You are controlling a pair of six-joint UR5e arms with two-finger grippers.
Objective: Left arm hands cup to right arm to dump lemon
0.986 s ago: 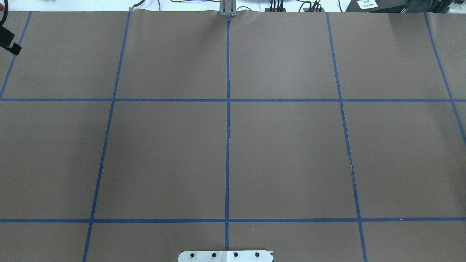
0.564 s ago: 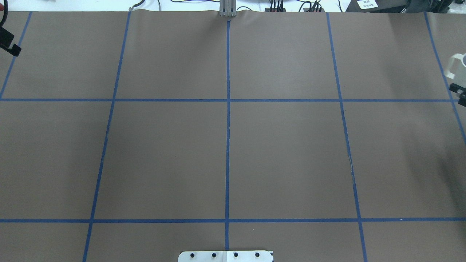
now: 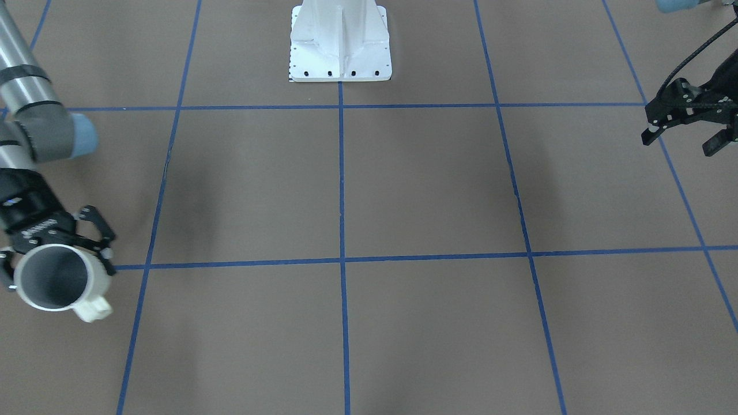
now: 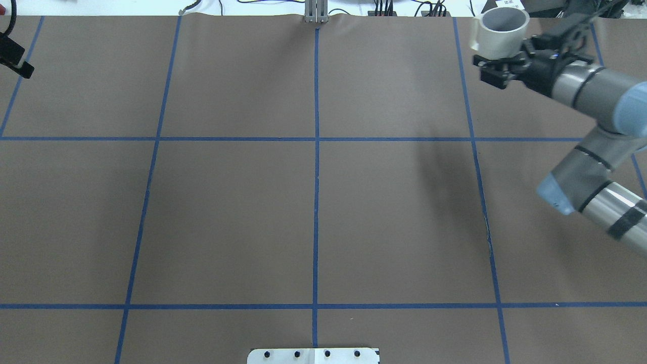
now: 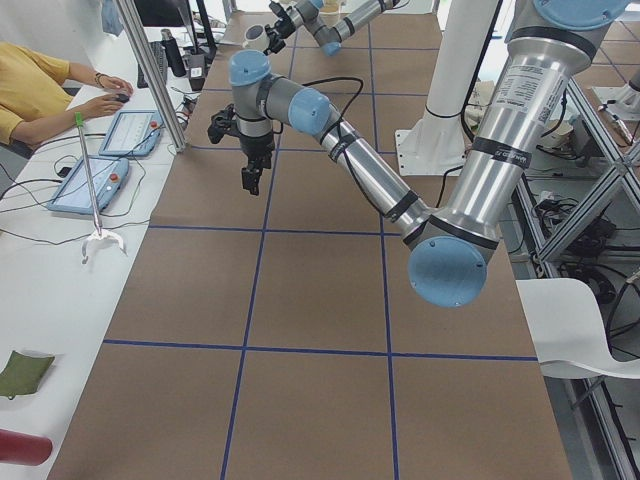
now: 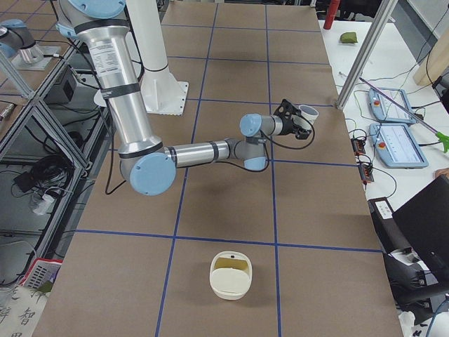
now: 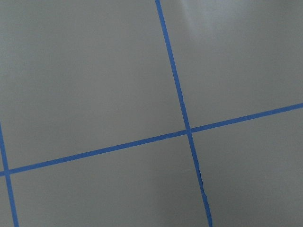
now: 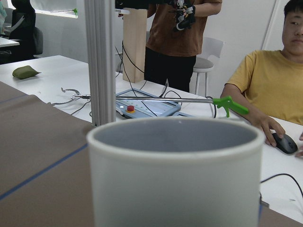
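Observation:
The cup [image 4: 500, 31] is cream-white with a grey inside. It is held upright in the air over the table's far right part. My right gripper [image 4: 505, 61] is shut on its lower wall. The cup also shows in the front view [image 3: 55, 279], the right side view [image 6: 307, 111] and, filling the frame, the right wrist view [image 8: 175, 175]. No lemon shows inside it. My left gripper [image 3: 683, 141] hangs open and empty over the table's far left part, and shows at the overhead view's left edge [image 4: 16, 59].
A cream-white bowl [image 6: 231, 275] with something yellow-olive inside sits on the table near its right end. The robot's white base [image 3: 340, 43] stands at mid-table. Operators [image 8: 274, 85] and control tablets [image 6: 396, 144] are beyond the far edge.
My right arm has come in from the overhead view's right edge, carrying the cup left and toward the table's far side. My left gripper has barely moved.

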